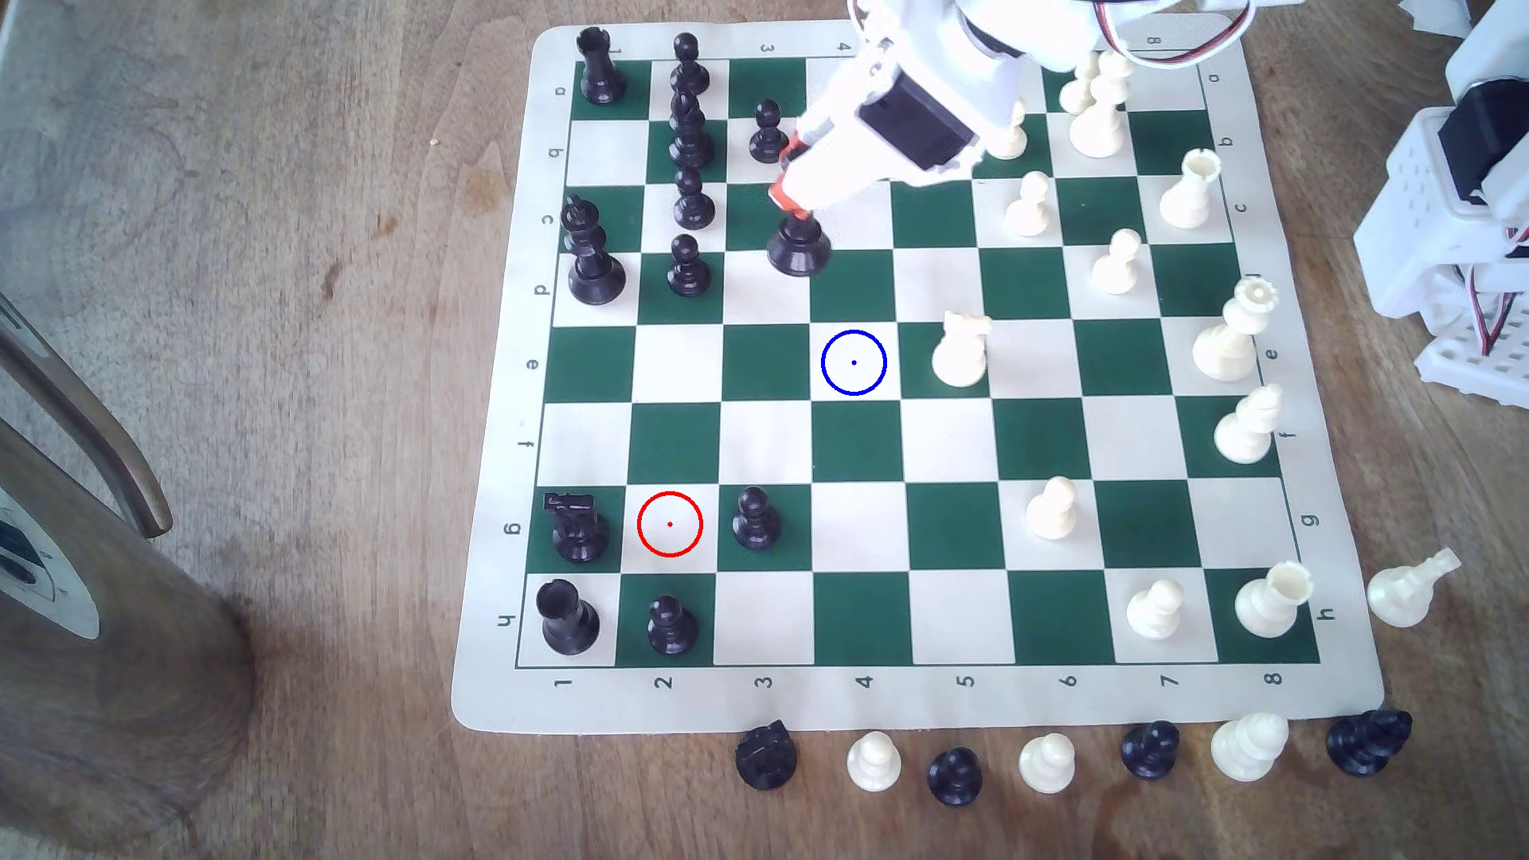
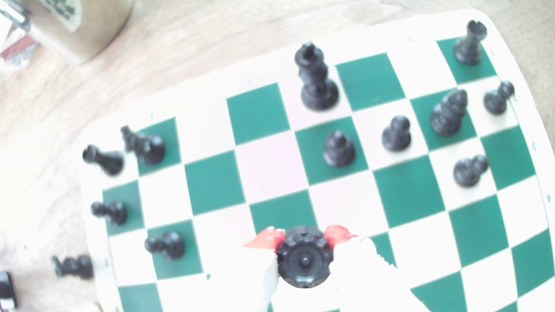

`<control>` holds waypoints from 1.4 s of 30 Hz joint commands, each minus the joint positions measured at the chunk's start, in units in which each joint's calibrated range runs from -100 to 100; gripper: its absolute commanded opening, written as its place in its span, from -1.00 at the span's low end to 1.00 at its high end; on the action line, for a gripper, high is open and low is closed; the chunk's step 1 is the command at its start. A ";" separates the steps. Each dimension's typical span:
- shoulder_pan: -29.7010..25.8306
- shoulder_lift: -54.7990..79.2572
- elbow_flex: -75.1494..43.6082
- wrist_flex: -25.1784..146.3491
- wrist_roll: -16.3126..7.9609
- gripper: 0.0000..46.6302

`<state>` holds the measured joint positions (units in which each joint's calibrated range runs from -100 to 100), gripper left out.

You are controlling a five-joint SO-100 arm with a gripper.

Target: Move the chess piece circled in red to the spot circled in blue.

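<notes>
my claw (image 2: 304,240) is clamped around the chess piece (image 1: 798,245), held between its red-tipped fingers (image 2: 264,238), well apart from the spot (image 1: 854,362).

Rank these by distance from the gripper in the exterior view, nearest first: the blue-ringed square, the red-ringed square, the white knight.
Measured from the gripper, shut on the black queen:
1. The blue-ringed square, below the gripper.
2. The white knight, on the square at the blue ring's right.
3. The red-ringed square, near the board's lower left.
</notes>
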<state>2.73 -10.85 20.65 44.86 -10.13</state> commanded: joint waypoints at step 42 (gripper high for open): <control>-2.14 3.97 13.53 -13.90 0.44 -1.00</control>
<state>0.29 -5.91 34.48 32.03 -9.84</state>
